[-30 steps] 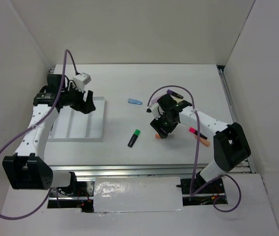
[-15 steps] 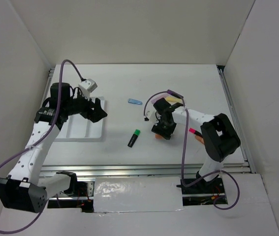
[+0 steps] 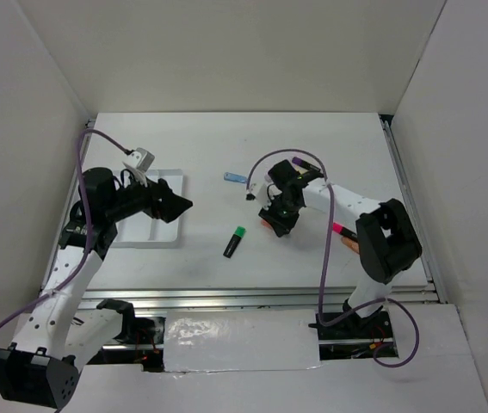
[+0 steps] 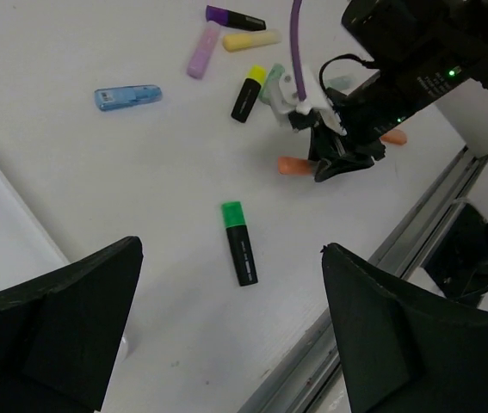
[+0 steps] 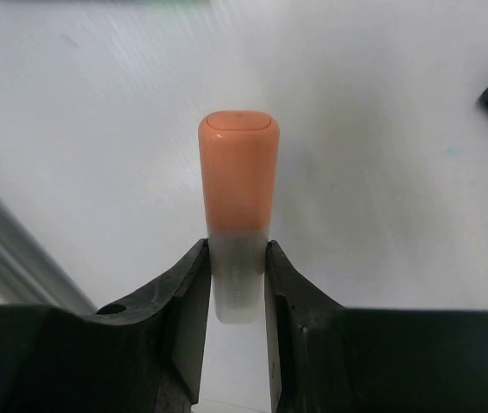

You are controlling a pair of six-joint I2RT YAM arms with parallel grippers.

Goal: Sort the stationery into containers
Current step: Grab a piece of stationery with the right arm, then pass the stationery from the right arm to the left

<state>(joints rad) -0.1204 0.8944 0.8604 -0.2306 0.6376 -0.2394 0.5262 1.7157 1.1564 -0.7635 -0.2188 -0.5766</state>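
My right gripper point(image 5: 237, 258) is shut on an orange-capped highlighter point(image 5: 237, 163), its pale barrel pinched between both fingers just above the white table. The left wrist view shows that orange highlighter point(image 4: 291, 164) low at the right gripper point(image 4: 330, 159). My left gripper point(image 3: 175, 206) hangs open and empty over the right end of the white divided tray point(image 3: 162, 182). A green-and-black highlighter point(image 3: 234, 242) lies loose between the two arms, below the left gripper's point(image 4: 231, 249) wide jaws. More stationery lies further back: a blue one point(image 4: 127, 95), a lilac one point(image 4: 201, 50), a yellow one point(image 4: 250, 40) and a black-and-yellow one point(image 4: 248, 93).
A pink marker point(image 3: 340, 230) lies by the right arm's forearm. A purple-capped black pen point(image 4: 235, 17) sits at the back of the cluster. A metal rail point(image 3: 226, 297) runs along the table's near edge. White walls enclose the left, back and right sides.
The right gripper has closed on the orange highlighter and shifted slightly up-left. The left gripper has swung from over the tray towards its right end and opened wider.
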